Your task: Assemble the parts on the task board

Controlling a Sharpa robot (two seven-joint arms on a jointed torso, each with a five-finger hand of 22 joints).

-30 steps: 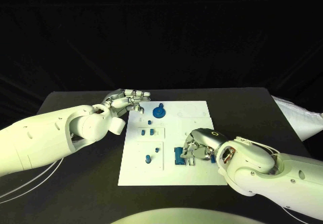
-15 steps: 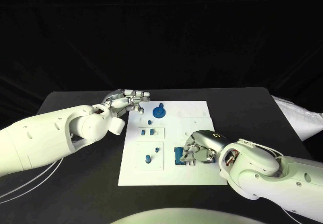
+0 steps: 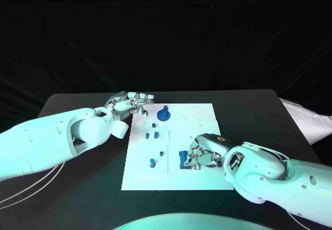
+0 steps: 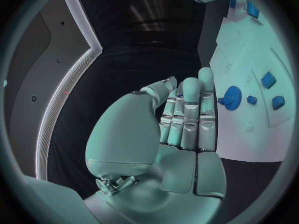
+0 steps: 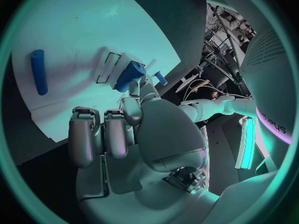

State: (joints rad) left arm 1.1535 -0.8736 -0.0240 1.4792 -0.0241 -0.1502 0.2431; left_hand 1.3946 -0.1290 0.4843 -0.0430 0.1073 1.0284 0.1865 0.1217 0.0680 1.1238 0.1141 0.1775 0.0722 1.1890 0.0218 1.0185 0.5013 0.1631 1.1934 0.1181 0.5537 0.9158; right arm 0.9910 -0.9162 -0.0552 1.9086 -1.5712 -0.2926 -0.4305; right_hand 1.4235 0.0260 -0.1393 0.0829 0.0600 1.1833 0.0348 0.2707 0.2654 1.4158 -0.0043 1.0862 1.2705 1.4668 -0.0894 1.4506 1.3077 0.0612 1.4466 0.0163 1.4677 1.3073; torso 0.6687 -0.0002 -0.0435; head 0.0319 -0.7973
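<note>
The white task board (image 3: pixel 200 114) lies mid-table. On it are a blue gear (image 3: pixel 163 115), several small blue pegs such as a short one (image 3: pixel 151 164), and an oblong blue part (image 3: pixel 184 159). My right hand (image 3: pixel 201 153) bends over that part from its right side. In the right wrist view a fingertip (image 5: pixel 131 106) meets the blue part (image 5: pixel 129 75) beside an outlined slot, and the thumb's side of the grip is hidden. A blue peg (image 5: pixel 39 70) lies flat further off. My left hand (image 3: pixel 130 102) hovers at the board's far left corner, fingers (image 4: pixel 190 112) straight and holding nothing.
A white bag (image 3: pixel 304 120) lies at the table's right edge. Thin cables (image 3: pixel 28 191) run off the near left side. The gear (image 4: pixel 233 94) and two small blue pieces sit on the board just beyond the left hand's fingertips.
My right hand has slid slightly toward the near left and settled closer against the oblong blue part. The left hand and the other parts have stayed where they were.
</note>
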